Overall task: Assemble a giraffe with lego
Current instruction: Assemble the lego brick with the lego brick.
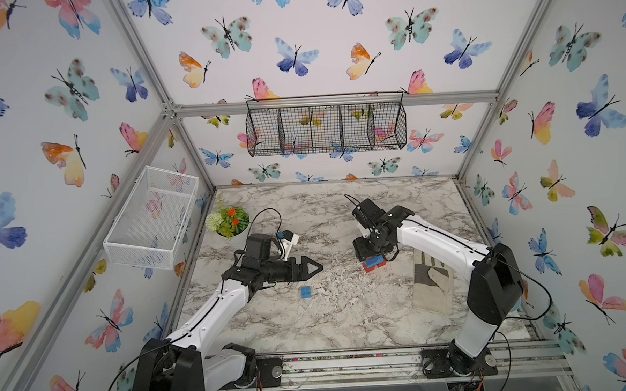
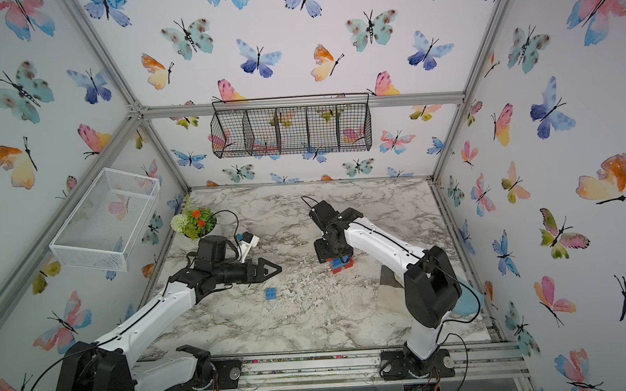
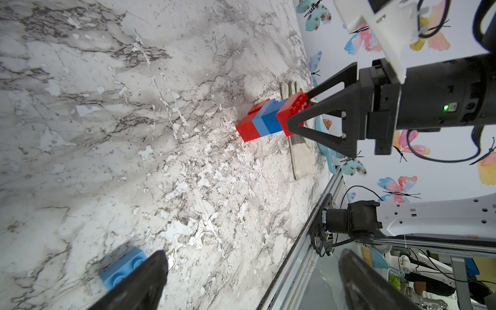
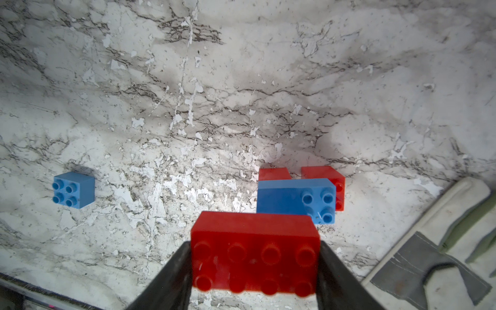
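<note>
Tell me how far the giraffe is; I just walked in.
Done: red legs carry the blue body. In hand: the right claw grips the long red brick over the stack. Left: one small blue brick lies loose; the left claw is empty.

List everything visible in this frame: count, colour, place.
giraffe: one part-built stack, red legs, blue body and neck, mid-table.
long red brick: one, topping the stack, between the right gripper's fingers.
small blue brick: one, loose, table front-centre.
glove: one, beige and grey, right of the stack.
potted plant: one, green, orange flowers, back left.
white basket: one, left wall.
black wire basket: one, back wall.
left gripper: open, above the table.
right gripper: shut on the long red brick.
</note>
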`<state>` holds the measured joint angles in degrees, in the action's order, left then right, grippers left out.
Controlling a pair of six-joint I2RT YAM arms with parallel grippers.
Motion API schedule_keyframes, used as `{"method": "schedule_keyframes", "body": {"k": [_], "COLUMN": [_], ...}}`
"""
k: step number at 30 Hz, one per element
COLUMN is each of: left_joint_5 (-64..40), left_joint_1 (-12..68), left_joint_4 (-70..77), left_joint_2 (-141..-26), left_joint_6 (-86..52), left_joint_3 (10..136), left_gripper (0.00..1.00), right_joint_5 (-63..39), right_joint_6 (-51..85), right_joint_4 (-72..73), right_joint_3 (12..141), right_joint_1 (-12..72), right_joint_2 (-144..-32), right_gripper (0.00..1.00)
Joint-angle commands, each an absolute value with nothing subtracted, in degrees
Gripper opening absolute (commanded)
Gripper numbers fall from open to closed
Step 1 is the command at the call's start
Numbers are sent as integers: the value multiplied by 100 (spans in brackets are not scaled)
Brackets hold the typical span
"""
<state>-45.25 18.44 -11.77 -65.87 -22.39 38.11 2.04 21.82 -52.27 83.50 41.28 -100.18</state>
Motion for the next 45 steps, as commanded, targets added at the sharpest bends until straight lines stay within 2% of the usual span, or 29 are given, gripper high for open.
{"method": "schedule_keyframes", "body": {"k": [1,33,45], "left_joint_5": [-4521,-4544,-4543], "left_joint_1": [1833,1837,1837], "left_joint_4": [-1134,-1125,-1134], "left_joint_2": [-6495,-6557,-6565], "left_joint_6": [-2242,-2258,-2250], "left_joint_3": [3795,3798,3802], "left_gripper": [98,98,98], "right_joint_5": [184,123,23], "right_joint_6": [2180,2108,2091], "right_joint_4": [-5475,-5833,-5783], "right_joint_3": [8350,8349,7964], "right_joint_1": [4128,4122,4122], "right_joint_2": [-9914,-10226,-10468], "right_gripper": [57,56,56]}}
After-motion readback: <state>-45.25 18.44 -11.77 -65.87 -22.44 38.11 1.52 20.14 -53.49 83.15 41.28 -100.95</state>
